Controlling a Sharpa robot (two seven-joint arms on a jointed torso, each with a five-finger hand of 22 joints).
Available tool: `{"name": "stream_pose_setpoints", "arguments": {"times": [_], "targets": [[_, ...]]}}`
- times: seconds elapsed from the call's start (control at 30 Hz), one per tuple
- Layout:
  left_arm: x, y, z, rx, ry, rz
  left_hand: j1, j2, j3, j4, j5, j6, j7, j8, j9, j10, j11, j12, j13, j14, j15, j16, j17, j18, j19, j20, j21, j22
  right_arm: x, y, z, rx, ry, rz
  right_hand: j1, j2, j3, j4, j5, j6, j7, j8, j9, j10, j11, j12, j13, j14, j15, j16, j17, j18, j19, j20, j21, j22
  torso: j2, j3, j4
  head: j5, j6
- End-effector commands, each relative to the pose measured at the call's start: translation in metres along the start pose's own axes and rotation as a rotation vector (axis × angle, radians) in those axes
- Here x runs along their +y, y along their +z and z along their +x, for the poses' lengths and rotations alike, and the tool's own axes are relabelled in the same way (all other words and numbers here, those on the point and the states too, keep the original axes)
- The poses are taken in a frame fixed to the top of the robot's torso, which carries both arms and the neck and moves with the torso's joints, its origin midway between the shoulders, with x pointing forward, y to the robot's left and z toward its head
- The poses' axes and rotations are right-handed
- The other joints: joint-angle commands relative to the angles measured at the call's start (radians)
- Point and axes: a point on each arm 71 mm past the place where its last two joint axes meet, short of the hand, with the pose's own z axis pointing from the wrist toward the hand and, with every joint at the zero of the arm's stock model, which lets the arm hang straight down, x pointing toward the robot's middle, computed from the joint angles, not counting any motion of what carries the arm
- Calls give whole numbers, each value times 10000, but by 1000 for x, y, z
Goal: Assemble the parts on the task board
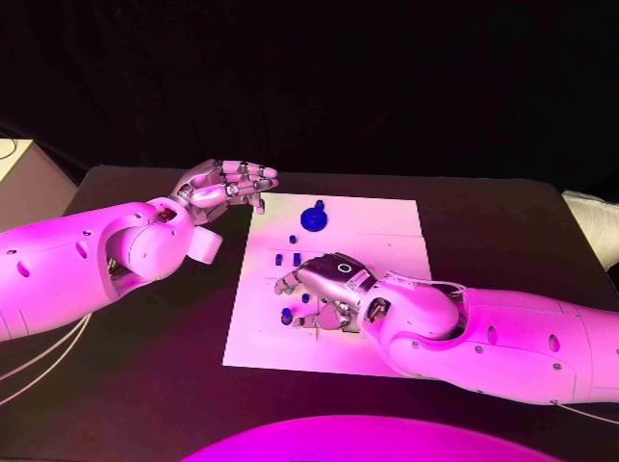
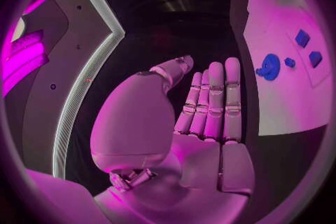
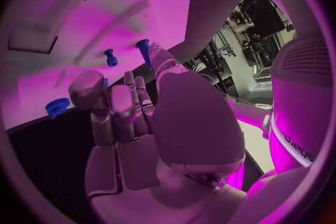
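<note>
The right hand (image 1: 323,294) is lying nearest, fingers curled down over small blue parts (image 1: 293,258) mid-way along the task board (image 1: 393,217) — whether it is pinching one I cannot tell; the left hand (image 1: 229,185) is hovering open off the board's far left corner; a round blue part (image 1: 314,219) is sitting near the far edge — a blind grasp risks nudging loose pieces off.

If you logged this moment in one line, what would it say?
left hand: open, off white task board | right hand: over board, hold unclear | round blue part: on board's far end
</note>
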Motion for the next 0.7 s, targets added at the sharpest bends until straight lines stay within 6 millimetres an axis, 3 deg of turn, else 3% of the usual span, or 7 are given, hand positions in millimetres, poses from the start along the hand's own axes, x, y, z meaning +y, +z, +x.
{"name": "stream_pose_setpoints", "arguments": {"times": [0.03, 0.2, 0.3, 0.37, 0.43, 0.63, 0.7], "targets": [[-1, 0, 2, 162, -123, 38, 62, 42, -39, -14, -64, -3, -5, 30, 0, -86, -7, 65, -11, -73, -30, 33, -10, 66, 21, 13, -36, -10, 2, -3, -5, -705, 237, -236, 578, -141, -647, 779, 41, -316, -152, -62, -65, -458, 42, 470, 68, -149, 27, -51, -270, 108, -99, 35, -346, -228, 2, 8, -2, -34, 14], [0, 1, 2, 170, -125, 32, 62, 42, -39, -14, -64, -3, -5, 30, 0, -86, -7, 65, -11, -73, -30, 33, -10, 66, 21, 13, -36, -10, -8, -18, -16, -1220, 657, -46, 892, -37, -725, 779, -24, -304, -105, 23, -53, -364, -50, 1078, 183, -69, -42, 44, -198, 85, 33, -12, -219, -132, -14, 5, -10, -125, 55], [0, 1, 2, 175, -128, 52, 62, 42, -39, -14, -64, -3, -5, 30, 0, -86, -7, 65, -11, -73, -30, 33, -10, 66, 21, 13, -36, -10, -28, -32, -28, -1336, 1588, 668, 1090, 271, -226, 724, -55, 208, 409, 276, 15, 616, -279, 1716, 267, 317, -226, 296, 360, -54, 440, -221, 532, 392, -19, -3, -17, -230, 89], [0, 1, 2, 183, -136, 68, 62, 42, -39, -14, -64, -3, -5, 30, 0, -86, -7, 65, -11, -73, -30, 33, -10, 66, 21, 13, -36, -10, -39, -39, -34, -1319, 2187, 1132, 990, 332, -36, 765, -28, 435, 424, 366, 15, 1157, -282, 1791, 209, 497, -241, 421, 666, -138, 615, -275, 904, 659, -24, -7, -22, -301, 112], [0, 0, 2, 185, -157, 94, 27, 31, -94, 27, -69, -36, 0, 59, -6, -119, -1, 103, -17, -88, -20, 42, -28, 62, 25, 21, -68, -29, -57, -50, -42, -1282, 3201, 1952, 297, 546, 78, 776, -649, 869, 517, 528, 16, 1908, -263, 1754, 129, 643, -236, 512, 882, -196, 746, -266, 1165, 853, -38, -15, -40, -447, 151], [0, -3, -1, 114, -196, 122, -18, 26, -126, 66, -65, -52, -1, 67, -9, -125, 0, 122, -17, -91, -14, 48, -33, 61, 23, 27, -89, -42, -94, -91, -52, -846, 5331, 3956, -363, 279, -288, 754, -285, 1373, 50, 824, 18, 3742, -808, 3491, 1357, 825, -700, 703, 1445, -319, 1039, -596, 1868, 1388, -51, 5, -110, -662, 204], [1, -4, -1, 98, -218, 127, -29, 28, -136, 79, -61, -55, -8, 74, -10, -118, -4, 136, -16, -93, -14, 51, -36, 61, 23, 29, -99, -48, -102, -105, -53, -585, 5679, 4511, -576, 362, -474, 719, -115, 1532, -72, 1048, 94, 3680, -952, 6392, 4651, 1004, -848, 971, 2075, -429, 1220, -727, 2357, 1773, -65, 26, -143, -692, 212]]}}
